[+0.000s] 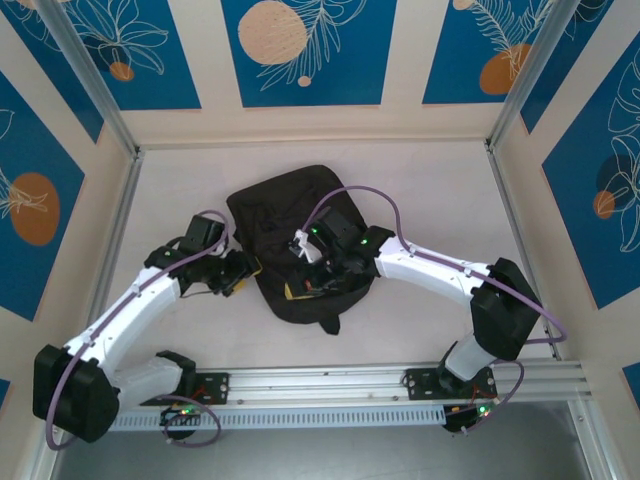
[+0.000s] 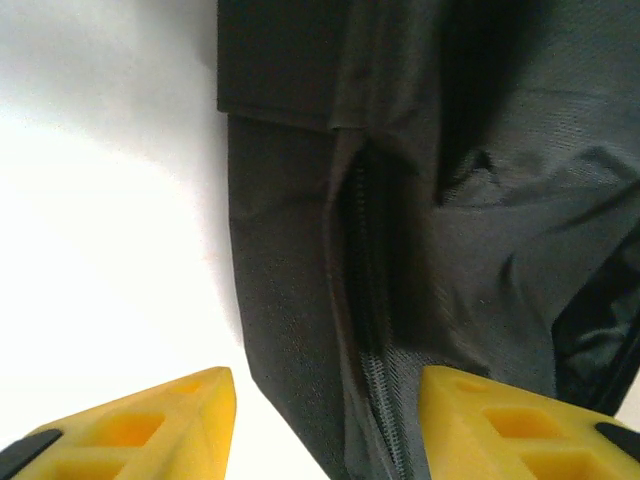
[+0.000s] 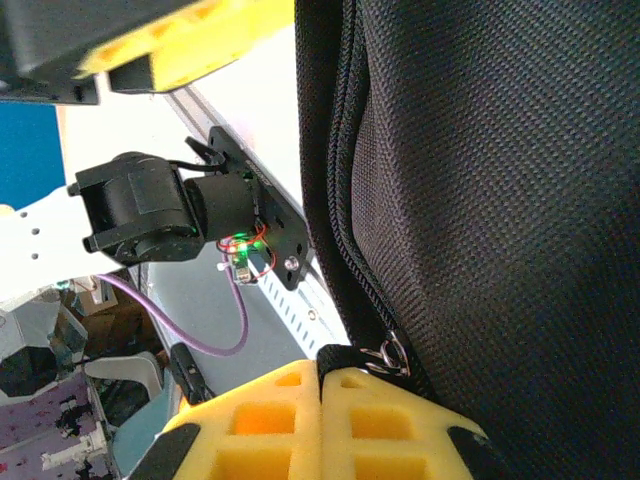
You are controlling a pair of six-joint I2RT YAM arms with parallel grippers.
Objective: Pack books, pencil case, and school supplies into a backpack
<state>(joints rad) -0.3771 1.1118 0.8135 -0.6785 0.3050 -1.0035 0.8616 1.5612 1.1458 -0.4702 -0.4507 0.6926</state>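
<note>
The black backpack (image 1: pixel 285 215) lies flat in the middle of the table. My left gripper (image 1: pixel 245 275) is at its left edge. In the left wrist view the left gripper (image 2: pixel 325 425) stands open, its yellow fingertips (image 2: pixel 190 420) spread either side of the backpack (image 2: pixel 420 200) fabric and a zip line, gripping nothing. My right gripper (image 1: pixel 300 288) is over the bag's near part. In the right wrist view the right gripper (image 3: pixel 322 375) is shut on the black zip pull tab (image 3: pixel 340 358), beside the metal slider ring on the backpack (image 3: pixel 500 200). The books, pencil case and school supplies are hidden.
An aluminium rail (image 1: pixel 330 385) carrying both arm bases runs along the near table edge. Metal frame posts (image 1: pixel 110 110) and patterned walls close in the sides and back. Bare white tabletop (image 1: pixel 430 190) lies right of the bag.
</note>
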